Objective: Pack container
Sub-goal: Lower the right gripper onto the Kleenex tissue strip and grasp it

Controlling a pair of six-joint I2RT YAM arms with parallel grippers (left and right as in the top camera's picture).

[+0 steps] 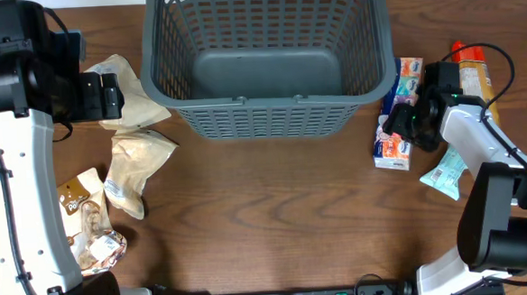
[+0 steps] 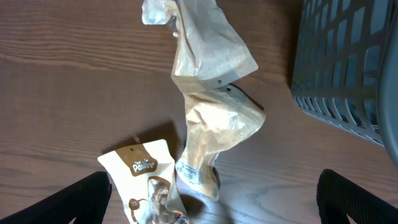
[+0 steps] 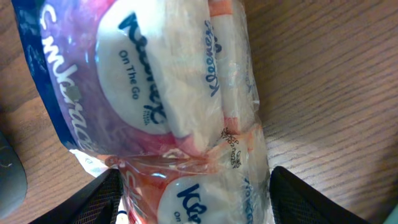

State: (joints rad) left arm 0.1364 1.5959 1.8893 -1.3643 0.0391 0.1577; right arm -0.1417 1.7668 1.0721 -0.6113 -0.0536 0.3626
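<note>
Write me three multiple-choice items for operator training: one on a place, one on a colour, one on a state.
1. Where is the tissue pack?
A. Inside the container
B. On the table, beside the container
C. Balanced on the container's rim

2. What colour is the container?
A. Dark grey
B. White
C. Red

3. What state is the container in?
A. Half full
B. Tipped on its side
C. Upright and empty

Answers:
1. B, the overhead view shows the pack on the wood outside the wall.
2. A, the lattice walls and floor are dark grey.
3. C, it opens upward and its floor is bare.
</note>
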